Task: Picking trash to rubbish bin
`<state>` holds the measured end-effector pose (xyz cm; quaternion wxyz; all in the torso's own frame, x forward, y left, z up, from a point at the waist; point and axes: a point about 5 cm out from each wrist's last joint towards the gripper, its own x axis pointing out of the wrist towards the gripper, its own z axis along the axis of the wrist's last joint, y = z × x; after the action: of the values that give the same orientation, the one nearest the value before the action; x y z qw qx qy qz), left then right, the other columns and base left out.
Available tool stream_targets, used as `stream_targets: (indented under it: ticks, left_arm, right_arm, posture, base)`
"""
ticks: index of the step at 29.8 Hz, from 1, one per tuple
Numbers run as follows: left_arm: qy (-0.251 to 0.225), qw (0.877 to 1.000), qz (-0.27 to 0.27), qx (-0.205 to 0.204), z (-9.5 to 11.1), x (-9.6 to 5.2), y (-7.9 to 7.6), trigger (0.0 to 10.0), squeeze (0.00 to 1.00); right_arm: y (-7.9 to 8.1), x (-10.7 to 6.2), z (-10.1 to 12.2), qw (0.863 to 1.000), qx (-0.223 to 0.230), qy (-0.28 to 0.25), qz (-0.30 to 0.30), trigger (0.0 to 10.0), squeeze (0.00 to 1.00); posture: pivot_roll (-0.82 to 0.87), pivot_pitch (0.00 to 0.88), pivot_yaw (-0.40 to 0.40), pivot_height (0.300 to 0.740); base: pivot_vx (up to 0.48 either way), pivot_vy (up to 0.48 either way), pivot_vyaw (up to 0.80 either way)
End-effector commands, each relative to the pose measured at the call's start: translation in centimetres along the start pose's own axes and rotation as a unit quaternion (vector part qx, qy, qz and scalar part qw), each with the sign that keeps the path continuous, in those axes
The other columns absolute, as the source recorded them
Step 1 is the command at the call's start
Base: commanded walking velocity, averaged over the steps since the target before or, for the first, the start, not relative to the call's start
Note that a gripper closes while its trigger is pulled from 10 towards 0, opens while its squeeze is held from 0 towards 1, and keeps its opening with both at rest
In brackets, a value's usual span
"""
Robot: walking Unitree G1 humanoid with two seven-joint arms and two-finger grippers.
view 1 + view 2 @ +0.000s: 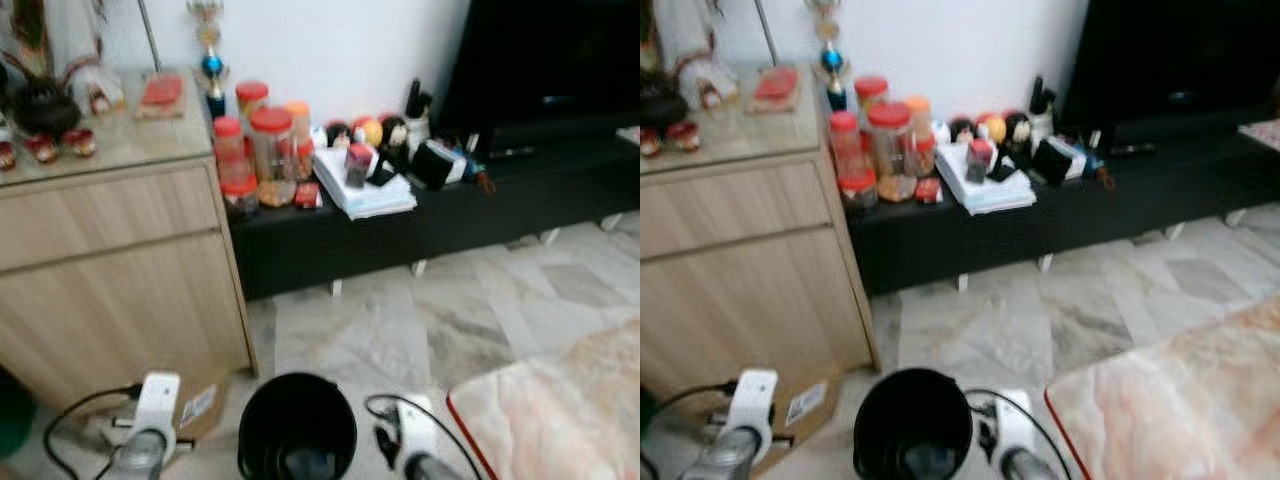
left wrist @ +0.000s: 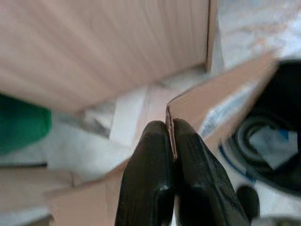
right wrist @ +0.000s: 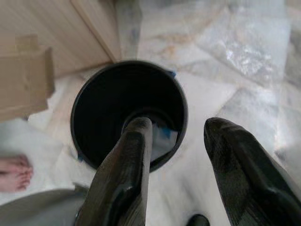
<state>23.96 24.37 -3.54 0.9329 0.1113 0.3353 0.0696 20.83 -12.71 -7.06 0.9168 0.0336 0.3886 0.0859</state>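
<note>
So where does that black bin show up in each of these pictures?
Left eye view: black bin at bottom centre, on the floor.
Right eye view: bottom, left of centre.
Left wrist view: at the right edge, behind the cardboard piece.
Right wrist view: centre, beyond the fingers.
Shared landmark: the wooden cabinet.

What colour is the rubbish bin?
Black; the rubbish bin shows best in the right wrist view.

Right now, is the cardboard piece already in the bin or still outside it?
Outside. The left gripper has its fingers pinched on the cardboard piece, beside the black bin.
</note>
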Motion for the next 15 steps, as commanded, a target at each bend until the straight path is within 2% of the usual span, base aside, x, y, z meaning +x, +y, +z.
stream_targets:
  ticks: [1, 9, 12, 15]
  left_arm:
    - [-0.016, 1.000, -0.024, 0.007, 0.9, 0.2, -1.1, 10.0, 0.00]
    - [-0.066, 0.996, -0.067, 0.010, 4.0, 0.7, -2.7, 10.0, 0.00]
    - [-0.091, 0.992, -0.085, 0.012, 5.7, 0.9, -3.6, 10.0, 0.00]
    - [-0.101, 0.989, -0.102, 0.013, 6.6, 0.9, -4.4, 10.0, 0.00]
  right_arm:
    - [-0.8, -0.2, -0.3, 1.000, -0.003, 0.004, -0.010, 10.0, 0.00]
    - [-0.4, 0.0, 0.8, 0.999, -0.043, -0.018, 0.005, 10.0, 0.00]
    - [-0.1, 0.2, 1.8, 0.995, -0.094, -0.032, 0.018, 10.0, 0.00]
    - [0.0, 0.3, 2.1, 0.992, -0.119, -0.035, 0.024, 10.0, 0.00]
  posture:
    - [0.22, 0.000, 0.017, 0.740]
    - [0.21, 0.000, 0.014, 0.740]
    - [0.21, 0.000, 0.015, 0.740]
    - [0.21, 0.000, 0.015, 0.740]
  base:
    - [0.000, 0.000, 0.00]
    - [0.000, 0.000, 0.00]
    - [0.000, 0.000, 0.00]
    - [0.000, 0.000, 0.00]
